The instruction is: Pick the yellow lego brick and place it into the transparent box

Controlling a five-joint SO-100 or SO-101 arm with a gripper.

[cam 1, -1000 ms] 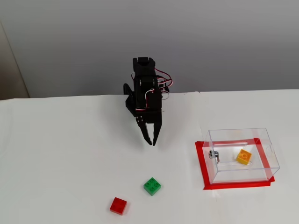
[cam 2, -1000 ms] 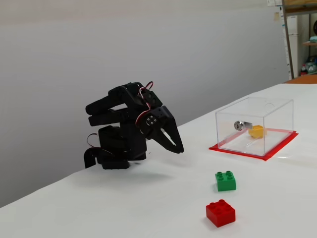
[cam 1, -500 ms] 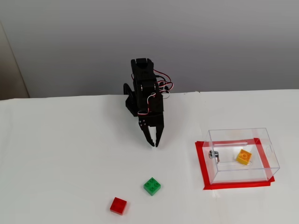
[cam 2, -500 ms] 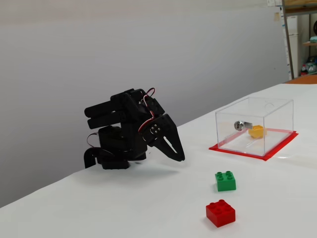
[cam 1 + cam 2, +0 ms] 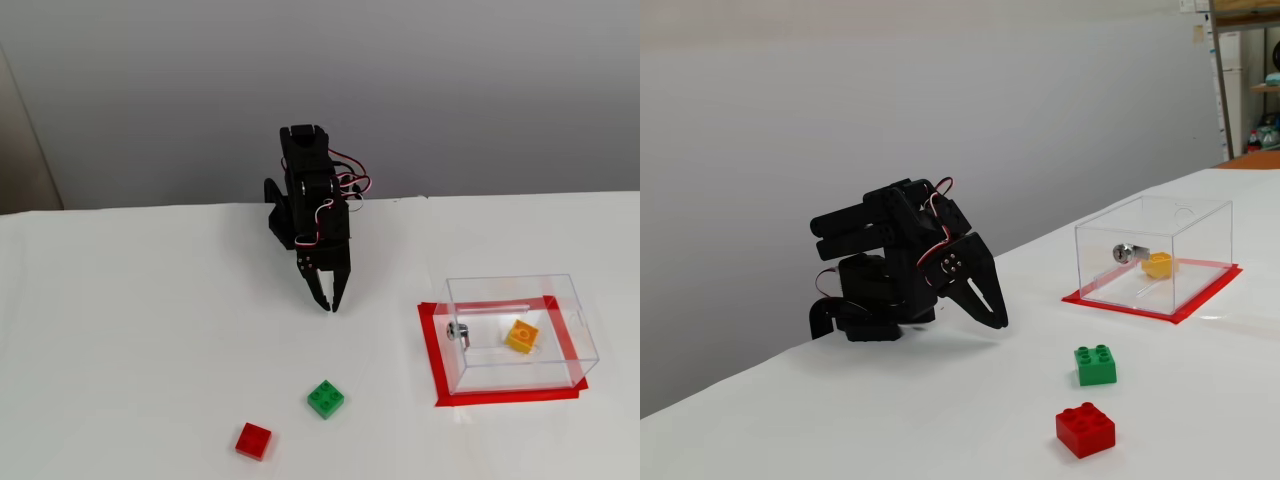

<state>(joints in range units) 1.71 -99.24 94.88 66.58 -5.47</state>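
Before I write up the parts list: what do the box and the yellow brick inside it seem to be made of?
The transparent box looks like clear rigid plastic, glossy: its thin walls show the red tape under it, and a small shiny, probably metal, fitting sits on one side. The yellow lego brick looks like smooth opaque moulded plastic with round studs.

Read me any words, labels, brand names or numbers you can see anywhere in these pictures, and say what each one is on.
None: no readable text shows in either fixed view.
The yellow lego brick, green brick and red brick: stud markings too small to read.
The transparent box and black arm: no visible label.
Shelf items at far right: too blurred.
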